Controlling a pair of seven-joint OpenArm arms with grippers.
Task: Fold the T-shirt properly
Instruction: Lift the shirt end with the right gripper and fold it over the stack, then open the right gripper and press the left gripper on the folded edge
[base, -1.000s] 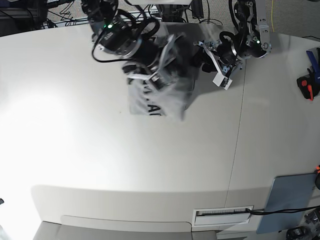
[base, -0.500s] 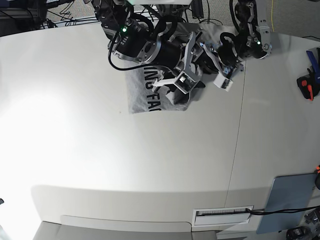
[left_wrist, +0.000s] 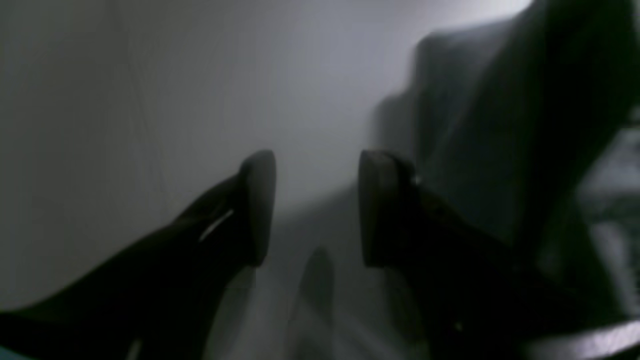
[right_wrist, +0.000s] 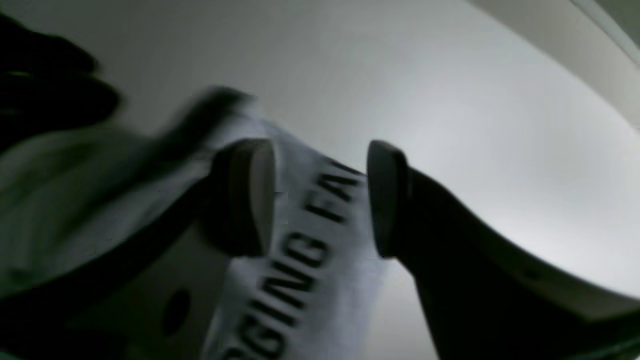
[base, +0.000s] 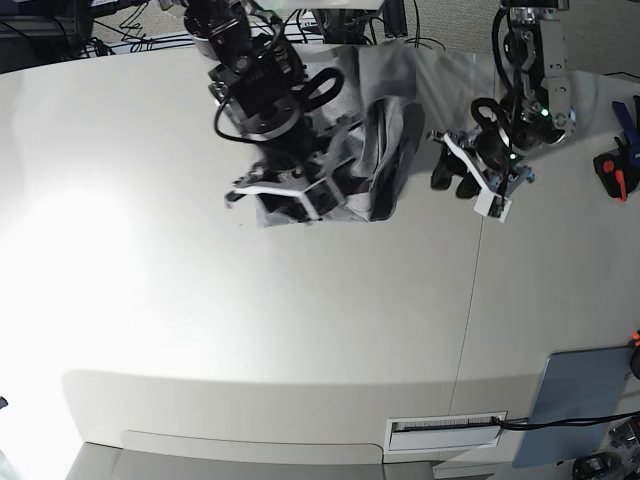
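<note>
Two open grippers hang over the white table (base: 200, 330). Right gripper (right_wrist: 320, 197) hovers above the grey T-shirt (right_wrist: 310, 260) near the far edge. Left gripper (left_wrist: 316, 207) holds nothing.

On the pale table (base: 300, 320), the grey T-shirt (base: 385, 150) lies bunched near the far edge, the right gripper (base: 285, 195) high over its left part, the left gripper (base: 455, 172) just beside its right edge, a grey-blue panel (base: 578, 398) well apart.
</note>
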